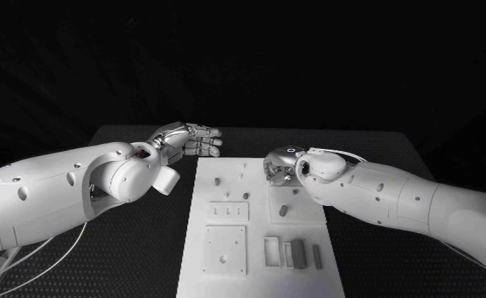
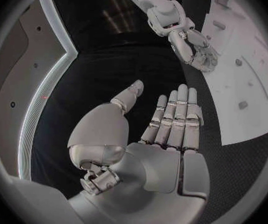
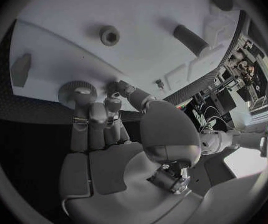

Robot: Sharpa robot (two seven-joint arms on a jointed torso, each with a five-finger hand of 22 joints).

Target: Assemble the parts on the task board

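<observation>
The white task board (image 1: pixel 258 192) lies in the middle of the black table. My right hand (image 1: pixel 281 168) is at its far right part with the fingers curled down. In the right wrist view that hand (image 3: pixel 109 134) has its fingertips bunched on a round knurled part (image 3: pixel 76 89) near the board's edge (image 3: pixel 59 45), with the thumb tip close beside it. My left hand (image 1: pixel 187 140) floats over the table beside the board's far left corner. Its fingers (image 2: pixel 174 114) are straight, the thumb stands apart, and nothing is in it. Small pegs (image 1: pixel 218 180) (image 1: pixel 284 209) stand on the board.
Near the board's front edge lie rectangular blocks (image 1: pixel 298 253) and one square plate (image 1: pixel 225 249). Close to my right hand's fingers I see a hexagonal nut (image 3: pixel 109 35), a dark cylinder (image 3: pixel 190 39) and a wedge piece (image 3: pixel 22 67). Black table (image 1: pixel 132 256) shows on both sides.
</observation>
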